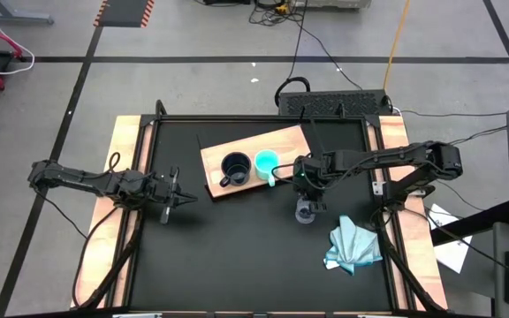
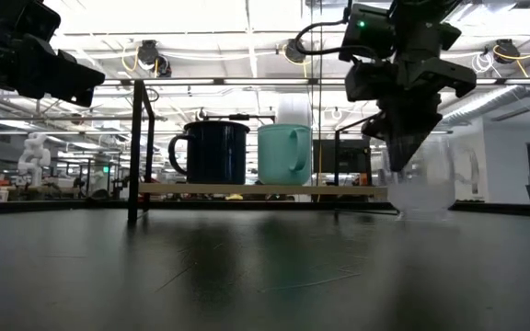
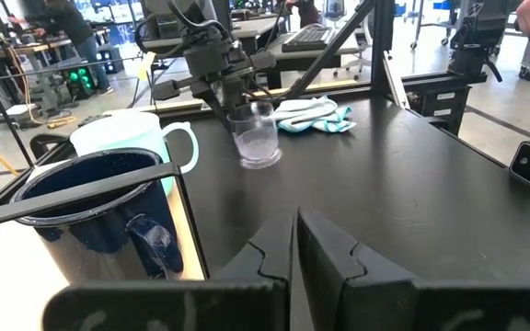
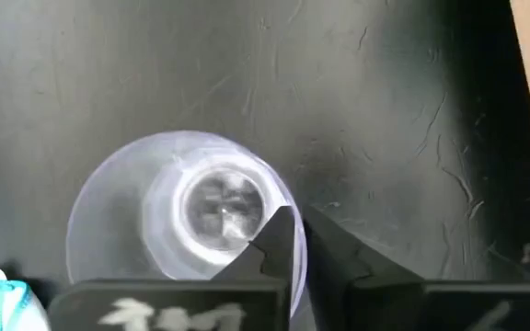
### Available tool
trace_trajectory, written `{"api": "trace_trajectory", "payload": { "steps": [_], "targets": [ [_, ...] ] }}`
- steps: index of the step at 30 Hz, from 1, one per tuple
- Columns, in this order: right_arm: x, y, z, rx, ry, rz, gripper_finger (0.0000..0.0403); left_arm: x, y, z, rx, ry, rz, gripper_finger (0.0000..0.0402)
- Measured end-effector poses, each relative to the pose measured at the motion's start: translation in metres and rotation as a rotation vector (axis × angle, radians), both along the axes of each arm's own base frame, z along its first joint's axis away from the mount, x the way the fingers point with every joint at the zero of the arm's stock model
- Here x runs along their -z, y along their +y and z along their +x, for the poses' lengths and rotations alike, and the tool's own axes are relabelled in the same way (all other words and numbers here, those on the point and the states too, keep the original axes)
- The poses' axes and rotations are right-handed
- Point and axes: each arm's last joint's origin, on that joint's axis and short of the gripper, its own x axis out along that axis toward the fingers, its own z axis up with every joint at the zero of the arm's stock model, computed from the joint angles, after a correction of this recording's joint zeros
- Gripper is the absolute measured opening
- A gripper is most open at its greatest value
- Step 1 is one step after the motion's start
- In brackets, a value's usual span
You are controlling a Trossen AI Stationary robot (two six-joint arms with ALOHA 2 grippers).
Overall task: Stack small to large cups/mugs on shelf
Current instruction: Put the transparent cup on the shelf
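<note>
Right gripper (image 4: pixel 293 241) pinched narrow on the rim of the clear glass cup (image 1: pixel 305 212), which stood on the black tabletop (image 1: pixel 237 256) near the shelf (image 1: pixel 294 139), black mug (image 1: pixel 234 168) and turquoise mug (image 1: pixel 267 163) side by side on it, left gripper (image 3: pixel 294 241) closed and empty, well apart.
</note>
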Motion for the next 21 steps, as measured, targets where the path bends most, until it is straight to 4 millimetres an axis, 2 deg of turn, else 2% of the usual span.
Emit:
{"api": "trace_trajectory", "payload": {
  "steps": [14, 21],
  "targets": [
    [-0.003, -0.002, 0.003, 0.026, -0.045, -0.074, 0.0001, 0.001, 0.000, 0.000, -0.001, 0.007, -0.004, 0.0024],
    [-0.026, -0.002, -0.002, 0.049, -0.173, -0.083, 0.0001, 0.001, 0.000, 0.000, -0.001, 0.009, -0.006, 0.0024]
  ]
}}
